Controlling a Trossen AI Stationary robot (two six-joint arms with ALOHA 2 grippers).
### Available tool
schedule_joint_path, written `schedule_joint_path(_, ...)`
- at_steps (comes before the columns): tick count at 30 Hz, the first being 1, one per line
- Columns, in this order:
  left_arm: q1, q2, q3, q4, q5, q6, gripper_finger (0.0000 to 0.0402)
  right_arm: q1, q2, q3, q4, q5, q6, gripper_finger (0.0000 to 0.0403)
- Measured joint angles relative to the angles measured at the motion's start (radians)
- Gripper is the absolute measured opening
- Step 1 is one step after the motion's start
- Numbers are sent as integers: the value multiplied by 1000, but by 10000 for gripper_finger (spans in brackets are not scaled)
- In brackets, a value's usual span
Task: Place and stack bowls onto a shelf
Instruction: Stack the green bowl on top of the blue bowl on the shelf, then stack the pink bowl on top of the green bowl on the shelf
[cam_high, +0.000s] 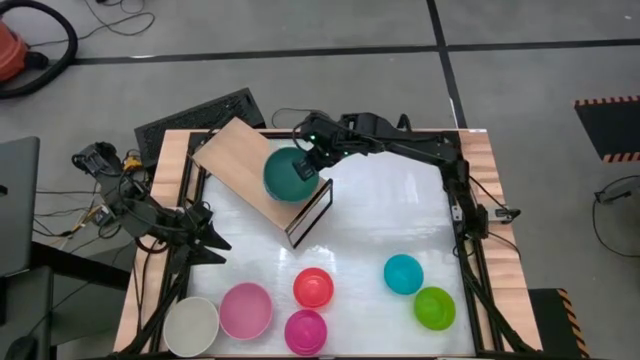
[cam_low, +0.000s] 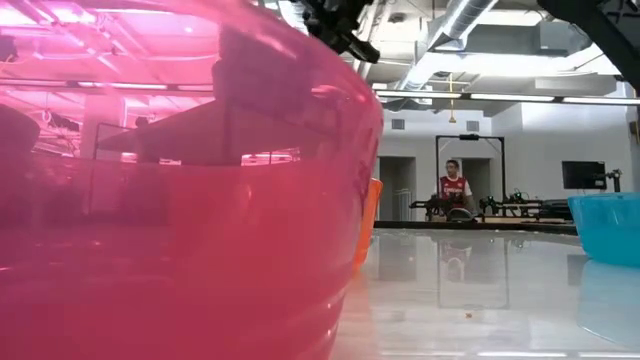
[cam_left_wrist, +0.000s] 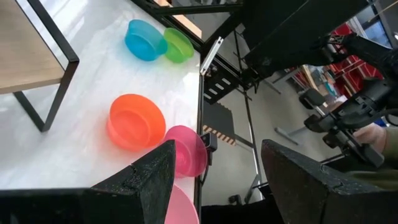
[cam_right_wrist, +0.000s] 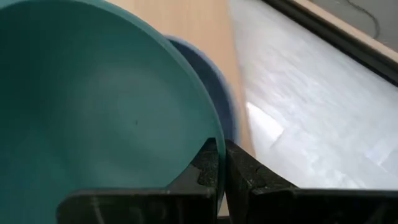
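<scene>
Right claw (cam_high: 322, 166) pinches green bowl (cam_high: 290, 174) above shelf (cam_high: 240, 155).

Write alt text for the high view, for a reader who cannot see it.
Seen from above, the right gripper holds a dark green bowl by its rim over the wooden shelf. The left gripper waits at the table's left side, and six bowls sit along the near edge.

Right hand (cam_right_wrist: 221, 163) pinched shut, left hand (cam_left_wrist: 214, 168) open.
</scene>
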Motion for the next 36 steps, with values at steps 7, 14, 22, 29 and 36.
schedule_joint_path(7, 0, 0, 0, -1, 0, 0, 222, -3, -2, 1, 9, -6, -1, 61)
schedule_joint_path(14, 0, 0, 0, 0, 0, 0, 222, -11, -2, 1, -8, -9, 4, 157)
schedule_joint_path(22, 0, 0, 0, 24, 14, 17, 222, 29, -91, 5, 65, -60, 16, 173)
schedule_joint_path(29, 0, 34, 1, -117, 37, -19, 222, 179, -184, 3, 67, -52, 26, 158)
schedule_joint_path(36, 0, 222, 1, -243, 121, -34, 222, 330, -227, 4, 59, 33, 76, 152)
